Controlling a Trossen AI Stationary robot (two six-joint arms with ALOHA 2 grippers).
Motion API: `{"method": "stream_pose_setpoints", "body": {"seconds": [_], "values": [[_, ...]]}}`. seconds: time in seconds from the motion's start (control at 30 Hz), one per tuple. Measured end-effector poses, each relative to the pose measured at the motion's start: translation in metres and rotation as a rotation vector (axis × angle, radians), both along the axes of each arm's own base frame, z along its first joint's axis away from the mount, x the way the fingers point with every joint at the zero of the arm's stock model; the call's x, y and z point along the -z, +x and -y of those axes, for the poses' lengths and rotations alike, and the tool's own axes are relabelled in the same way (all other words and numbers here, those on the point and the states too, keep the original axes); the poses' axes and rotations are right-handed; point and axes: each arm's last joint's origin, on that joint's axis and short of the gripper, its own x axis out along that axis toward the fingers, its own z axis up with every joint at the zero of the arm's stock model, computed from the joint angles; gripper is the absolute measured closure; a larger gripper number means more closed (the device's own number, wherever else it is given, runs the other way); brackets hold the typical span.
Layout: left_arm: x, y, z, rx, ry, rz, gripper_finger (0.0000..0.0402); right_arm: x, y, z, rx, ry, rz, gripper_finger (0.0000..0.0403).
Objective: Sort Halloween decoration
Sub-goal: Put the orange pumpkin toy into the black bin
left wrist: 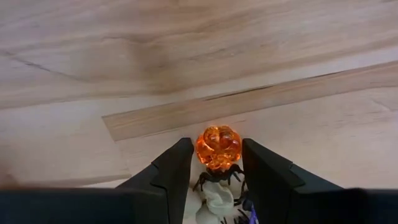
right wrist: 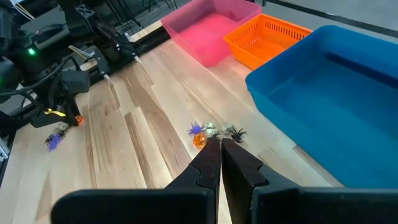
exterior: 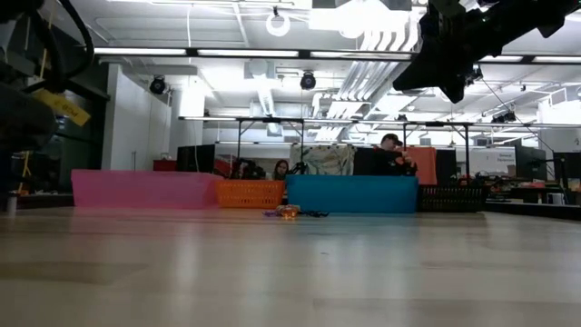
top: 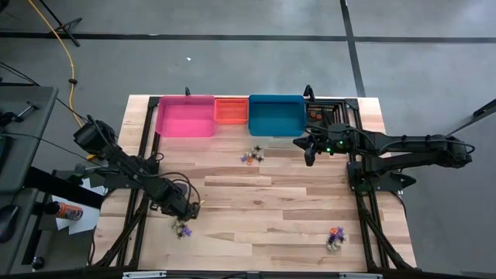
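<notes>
Halloween trinkets are what you have at your left end effector [left wrist: 214, 171]: its two dark fingers stand apart with a clear orange pumpkin bead [left wrist: 218, 147] between their tips. You can see a black spider [left wrist: 217, 177] and a pale whitish piece [left wrist: 217, 198] just behind the bead, but whether the fingers actually grip the bead you cannot tell. In the high view that end effector [top: 188, 211] sits low near the counter's front-left corner, with a small purple and black cluster [top: 183, 229] just beside it, toward the front edge.

Your right end effector [right wrist: 220, 147] has its fingers pressed together, holding nothing, and it hovers above the counter [top: 263, 201] near the blue bin [top: 276, 115]. To the left of it lies a second cluster [top: 251, 155] of purple, orange, pale and black bits, just in front of the bins. A third cluster [top: 335, 237] lies near the front-right corner.

Along the back edge you have the pink bin [top: 186, 116], the orange basket [top: 231, 110] and the blue bin touching side by side.
</notes>
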Motion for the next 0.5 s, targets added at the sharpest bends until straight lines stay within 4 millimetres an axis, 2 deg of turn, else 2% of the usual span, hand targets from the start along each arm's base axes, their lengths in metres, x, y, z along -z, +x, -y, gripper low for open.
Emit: {"method": "stream_pose_setpoints", "body": {"seconds": [0.3,0.5], "values": [[0.0042,0.0004,-0.0001,-0.001,0.018,-0.017,0.0272,0.0004,-0.0002,0.0,0.0,0.0,-0.004,0.0392],[0.0028,0.0002,-0.0008,0.005,0.021,-0.005,0.0323,0.0004,-0.0003,0.0,0.001,0.0,-0.004,0.0392]]}}
